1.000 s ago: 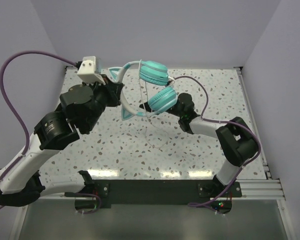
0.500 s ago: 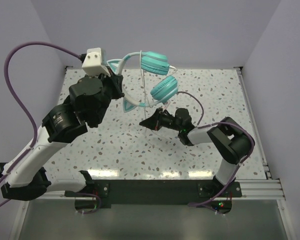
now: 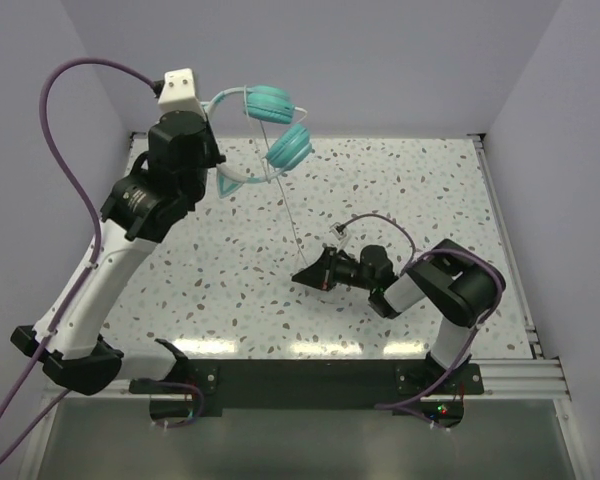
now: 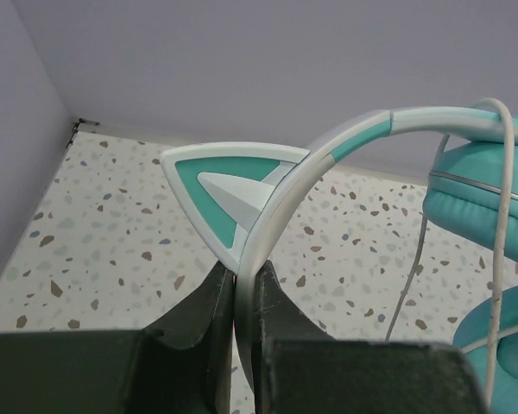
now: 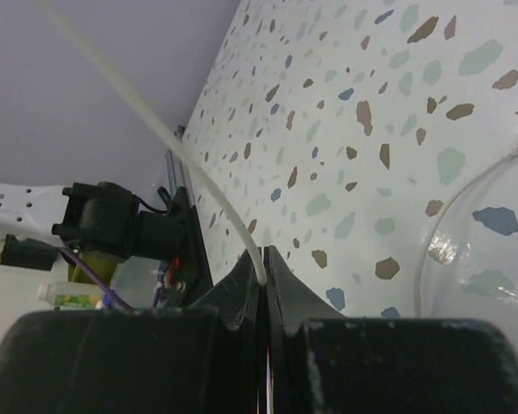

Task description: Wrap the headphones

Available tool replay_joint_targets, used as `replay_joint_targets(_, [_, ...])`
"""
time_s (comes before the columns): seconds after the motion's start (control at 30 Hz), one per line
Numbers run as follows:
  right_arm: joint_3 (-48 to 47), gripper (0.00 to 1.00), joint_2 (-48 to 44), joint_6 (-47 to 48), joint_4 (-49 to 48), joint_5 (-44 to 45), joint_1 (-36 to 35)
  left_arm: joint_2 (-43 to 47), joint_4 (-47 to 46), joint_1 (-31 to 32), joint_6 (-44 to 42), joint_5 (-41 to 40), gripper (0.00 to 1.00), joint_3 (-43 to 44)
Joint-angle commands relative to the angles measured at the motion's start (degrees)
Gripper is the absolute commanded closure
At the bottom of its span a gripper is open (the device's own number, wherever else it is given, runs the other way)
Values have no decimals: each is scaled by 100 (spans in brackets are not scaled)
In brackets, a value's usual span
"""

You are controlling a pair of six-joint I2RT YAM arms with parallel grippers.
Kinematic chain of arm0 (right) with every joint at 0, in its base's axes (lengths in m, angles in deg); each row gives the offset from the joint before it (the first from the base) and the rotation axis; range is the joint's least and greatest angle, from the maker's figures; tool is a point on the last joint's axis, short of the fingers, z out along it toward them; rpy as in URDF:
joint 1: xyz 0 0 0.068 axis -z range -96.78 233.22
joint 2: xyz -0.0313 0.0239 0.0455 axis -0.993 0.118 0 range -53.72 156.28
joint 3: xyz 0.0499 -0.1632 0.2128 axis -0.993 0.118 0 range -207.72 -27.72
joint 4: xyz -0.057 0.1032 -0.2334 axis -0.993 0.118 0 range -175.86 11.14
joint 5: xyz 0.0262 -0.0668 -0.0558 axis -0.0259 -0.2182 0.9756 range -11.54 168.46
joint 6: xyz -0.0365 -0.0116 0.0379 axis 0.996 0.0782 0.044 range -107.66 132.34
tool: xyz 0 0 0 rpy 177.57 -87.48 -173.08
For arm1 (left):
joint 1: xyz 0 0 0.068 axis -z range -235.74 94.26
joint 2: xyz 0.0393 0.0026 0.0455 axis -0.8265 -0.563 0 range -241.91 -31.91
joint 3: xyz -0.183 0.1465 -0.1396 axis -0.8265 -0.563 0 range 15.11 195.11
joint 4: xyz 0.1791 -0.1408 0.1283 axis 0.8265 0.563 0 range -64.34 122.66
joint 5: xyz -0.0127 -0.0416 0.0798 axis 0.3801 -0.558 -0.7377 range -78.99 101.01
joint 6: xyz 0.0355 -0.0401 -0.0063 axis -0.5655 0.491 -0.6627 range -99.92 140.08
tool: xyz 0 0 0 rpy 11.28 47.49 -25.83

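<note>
The turquoise headphones [image 3: 270,125] hang in the air at the back left, held by my left gripper [image 3: 220,175], which is shut on the pale headband [image 4: 281,194] just below its triangular ear piece [image 4: 224,185]. Two teal earcups [image 4: 483,194] show at the right of the left wrist view. The thin whitish cord [image 3: 290,210] runs down from the earcups to my right gripper [image 3: 305,276], low over the table middle. The right gripper [image 5: 262,276] is shut on the cord [image 5: 181,151]. More cord loops on the table [image 5: 432,250].
The speckled table [image 3: 430,180] is walled at the back and both sides [image 3: 70,160]. Purple arm cables [image 3: 380,220] arc over the left arm and the right arm. A black rail [image 3: 310,380] runs along the near edge.
My left arm has swung the headphones to the back and to the left. My right gripper has moved toward the near edge and down, pulling the cord out longer and straighter.
</note>
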Motion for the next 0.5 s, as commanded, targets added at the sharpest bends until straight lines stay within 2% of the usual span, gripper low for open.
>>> replay_joint_targets(0.0, [185, 100, -785, 369, -7, 348, -144, 78, -869, -699, 132, 469, 100, -289])
replay_joint_targets(0.13, [55, 100, -1636, 1255, 1679, 882, -739, -123, -949, -1226, 326, 847, 100, -483])
replay_joint_targets(0.17, [-16, 100, -1823, 1458, 2588, 1085, -899, -168, -984, -1306, 352, 891, 100, -570])
replay_joint_targets(0.23, [-262, 100, -2480, 2028, 3576, 1864, -1389, -282, -1089, -1533, 370, 953, 100, -650])
replay_joint_targets(0.27, [-350, 100, -2710, 2179, 4504, 2200, -1549, -326, -1107, -1639, 370, 970, 100, -720])
replay_joint_targets(0.37, [-736, 100, -3361, 2576, 5983, 2878, -1989, -467, -1186, -2158, 510, 1268, 100, -913])
replay_joint_targets(0.47, [-1166, 100, -3730, 2831, 7065, 3317, -2376, -634, -1265, -2528, 625, 1506, 100, -1037])
